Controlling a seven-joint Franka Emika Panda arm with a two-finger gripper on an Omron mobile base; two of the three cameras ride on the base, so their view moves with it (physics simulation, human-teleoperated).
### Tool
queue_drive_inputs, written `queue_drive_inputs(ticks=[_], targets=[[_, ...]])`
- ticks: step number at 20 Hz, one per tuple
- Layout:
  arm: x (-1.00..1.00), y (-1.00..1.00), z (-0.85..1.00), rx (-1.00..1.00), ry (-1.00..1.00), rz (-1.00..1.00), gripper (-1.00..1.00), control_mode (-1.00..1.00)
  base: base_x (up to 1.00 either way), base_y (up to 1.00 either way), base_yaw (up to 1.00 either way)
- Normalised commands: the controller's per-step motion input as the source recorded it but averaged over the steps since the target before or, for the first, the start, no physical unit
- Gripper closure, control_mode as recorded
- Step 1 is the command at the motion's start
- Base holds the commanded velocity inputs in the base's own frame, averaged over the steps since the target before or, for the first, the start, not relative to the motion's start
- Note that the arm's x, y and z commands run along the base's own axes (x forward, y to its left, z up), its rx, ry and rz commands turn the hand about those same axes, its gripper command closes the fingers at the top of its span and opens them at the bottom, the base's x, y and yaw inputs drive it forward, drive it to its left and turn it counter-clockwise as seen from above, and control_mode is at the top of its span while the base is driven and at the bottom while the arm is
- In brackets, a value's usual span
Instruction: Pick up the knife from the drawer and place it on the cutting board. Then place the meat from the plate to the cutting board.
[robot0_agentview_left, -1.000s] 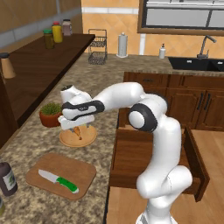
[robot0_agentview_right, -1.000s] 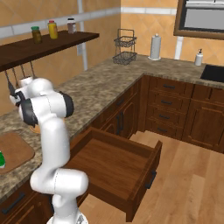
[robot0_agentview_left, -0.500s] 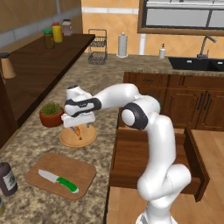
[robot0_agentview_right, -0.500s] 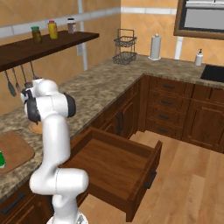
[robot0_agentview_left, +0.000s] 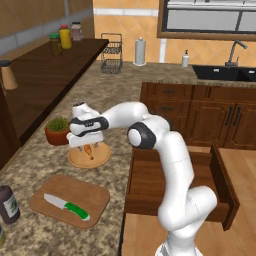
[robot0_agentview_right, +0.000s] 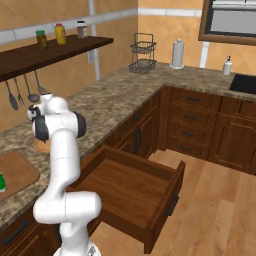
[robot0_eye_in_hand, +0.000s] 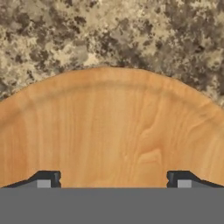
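Left base view shows you the gripper (robot0_agentview_left: 88, 148) low over the plate (robot0_agentview_left: 101, 156), which sits on the speckled desk (robot0_agentview_left: 107, 95) just beside a small potted plant (robot0_agentview_left: 57, 131). Between the fingers you can see something orange-brown, the meat (robot0_agentview_left: 88, 149), resting on the plate; whether the fingers touch it you cannot tell from here. Hand view gives you the two finger tips (robot0_eye_in_hand: 47, 179) spread wide apart over the bare tan wood of the plate (robot0_eye_in_hand: 113, 127), so the gripper is released, with nothing pinched between them there. The plate's rim curves across the upper part of that view, with desk (robot0_eye_in_hand: 109, 30) beyond it.

Nearer the base, the cutting board (robot0_agentview_left: 70, 199) lies flat on the desk, and the knife (robot0_agentview_left: 66, 206) lies on it, green handle toward the desk edge, blade pointing away to the left. A dark bottle (robot0_agentview_left: 8, 204) stands just beside the board's left end.

Right base view shows you the drawer (robot0_agentview_right: 131, 191) pulled well out below the desk, and the arm's elbow in front of the plate (robot0_agentview_right: 41, 146).
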Motion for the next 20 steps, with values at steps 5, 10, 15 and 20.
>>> queue_drive_inputs(ticks=[5,10,15,20], targets=[[0.04,0.28,-0.32,0.0,0.04,0.0,-1.0,-1.0,0.0,0.0,0.0],[-0.22,0.0,-0.2,0.0,0.0,0.0,-1.0,-1.0,0.0,0.0,0.0],[-0.31,0.0,-0.27,0.0,0.0,0.0,-1.0,-1.0,0.0,0.0,0.0],[-0.45,0.0,-0.25,0.0,0.0,0.0,-1.0,-1.0,0.0,0.0,0.0]])
